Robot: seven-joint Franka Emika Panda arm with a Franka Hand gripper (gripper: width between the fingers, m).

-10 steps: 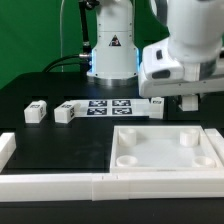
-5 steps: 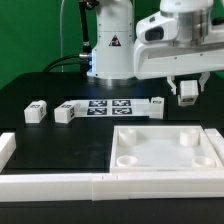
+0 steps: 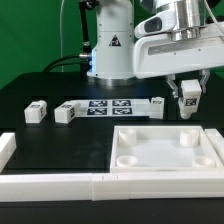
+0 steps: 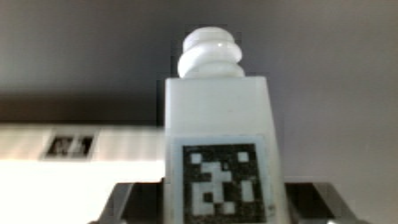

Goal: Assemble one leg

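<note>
My gripper (image 3: 187, 97) is shut on a leg (image 3: 188, 100), a small white blocky peg with a black-and-white tag, and holds it in the air above the far right corner of the large white tray-like part (image 3: 165, 152). In the wrist view the held leg (image 4: 221, 120) fills the middle, its rounded knob end pointing away and its tag between the dark fingers (image 4: 139, 200). Three more legs lie on the black table: two at the exterior view's left (image 3: 36, 112) (image 3: 66, 113) and one (image 3: 157, 105) beside the marker board.
The marker board (image 3: 108, 107) lies flat behind the tray-like part. A long white rail (image 3: 60, 184) runs along the front edge, with a short white piece (image 3: 5, 150) at the exterior view's left. The robot base (image 3: 108, 50) stands at the back.
The gripper has risen from the table at the exterior view's right with the leg in it, then shifted slightly toward the tray-like part.
</note>
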